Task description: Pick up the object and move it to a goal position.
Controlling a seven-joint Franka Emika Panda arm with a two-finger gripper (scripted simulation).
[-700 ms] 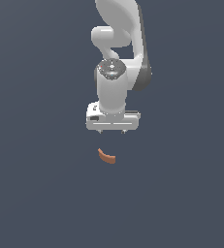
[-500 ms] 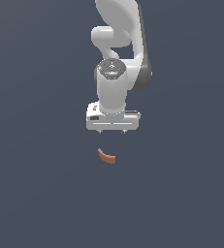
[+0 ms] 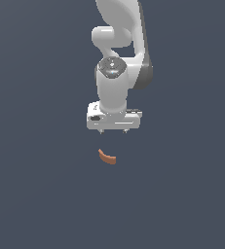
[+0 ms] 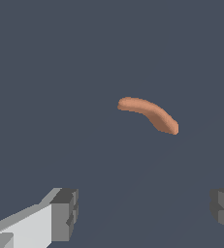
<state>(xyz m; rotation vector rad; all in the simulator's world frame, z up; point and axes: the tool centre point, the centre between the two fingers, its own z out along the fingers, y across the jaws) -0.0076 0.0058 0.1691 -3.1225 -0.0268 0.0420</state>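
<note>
Gripper [image 3: 113, 131], jaws spread for approach, hangs at twelve o'clock of the untouched orange-brown object [image 3: 106, 157], apart.

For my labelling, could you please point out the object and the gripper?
object [image 4: 149, 113]: wrist view, middle of the curved strip.
gripper [image 3: 113, 132]: exterior view, midway between its fingertips, apart from the object.

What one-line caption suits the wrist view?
Open gripper, grey fingertips spread wide, apart from the small orange-brown curved strip lying on the dark grey floor.
</note>
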